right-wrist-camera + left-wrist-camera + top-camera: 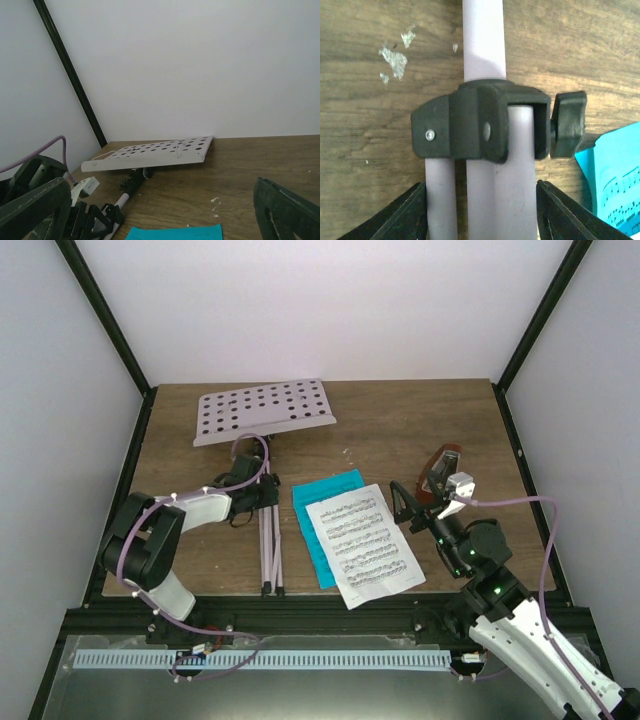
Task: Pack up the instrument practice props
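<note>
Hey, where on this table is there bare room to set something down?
The far right corner of the table, between the stand's desk and the metronome, is bare. A smaller patch lies between desk and sheets. The near half is crowded: left arm, stand legs, sheets, right arm.

You'll find the pale pink music stand (264, 412) laid down in the upper left of the top view. Its hole-dotted desk is at the back, raised slightly off the wood, and its folded legs (270, 550) run toward the bottom edge. At centre, the white music sheet (364, 545) overlaps the cyan sheet (318, 525). The small brown metronome (443, 468) sits right of centre, near the white sheet's upper corner.
</note>
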